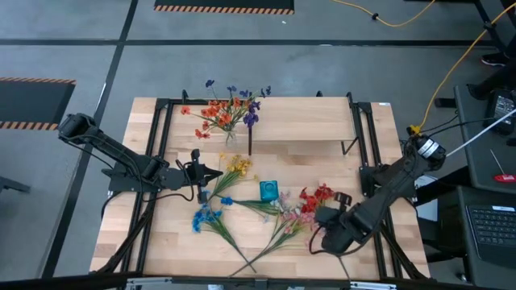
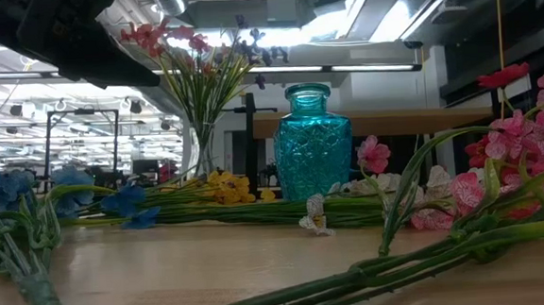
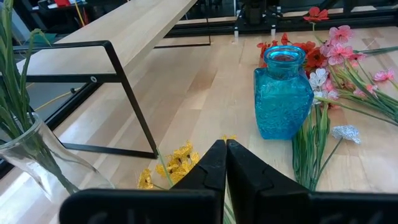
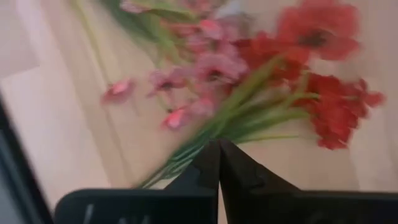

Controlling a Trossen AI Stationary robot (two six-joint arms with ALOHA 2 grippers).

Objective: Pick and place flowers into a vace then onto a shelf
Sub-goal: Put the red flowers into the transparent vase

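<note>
Two grippers are at work over the table, and both have their fingers pressed together. The left gripper (image 3: 225,163) is clenched well above the yellow flowers (image 3: 174,163), its tips meeting over their stalks; whether a stalk is pinched between them cannot be told. The right gripper (image 4: 219,163) is likewise clenched well above the green stalks of the red flowers (image 4: 326,102) and pink flowers (image 4: 193,74), and again a grip on a stalk cannot be confirmed.

Seen from above, the left gripper (image 1: 218,173) sits left of centre and the right gripper (image 1: 322,216) lies near the front right, beside the red blooms (image 1: 316,196).

Between them stands the blue vase (image 1: 268,191), upright and with nothing in it. Blue flowers (image 1: 205,217) lie flat on the tabletop (image 1: 173,242) toward the front left, well apart from the vase.

Farther back, a clear glass vase (image 1: 230,137) holds a mixed bunch of red, orange and purple blooms, standing at the front edge of the shelf (image 1: 314,121); whether it rests on the shelf or on the table just in front cannot be told.
</note>
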